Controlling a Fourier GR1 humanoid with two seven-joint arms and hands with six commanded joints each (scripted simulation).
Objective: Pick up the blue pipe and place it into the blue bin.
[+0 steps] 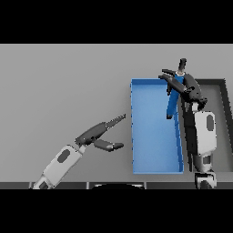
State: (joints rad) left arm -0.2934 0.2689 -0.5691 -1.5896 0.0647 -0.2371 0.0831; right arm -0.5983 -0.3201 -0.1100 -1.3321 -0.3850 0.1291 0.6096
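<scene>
The blue pipe hangs tilted over the right side of the blue bin, its lower end inside the bin's outline near the right wall. My right hand is at the bin's far right corner with fingers and thumb curled round the pipe's upper end. My left hand hovers over the table left of the bin, fingers straight and thumb spread, holding nothing.
A dark grey tray lies right of the blue bin, partly covered by my right forearm. The grey table stretches to the left and far side.
</scene>
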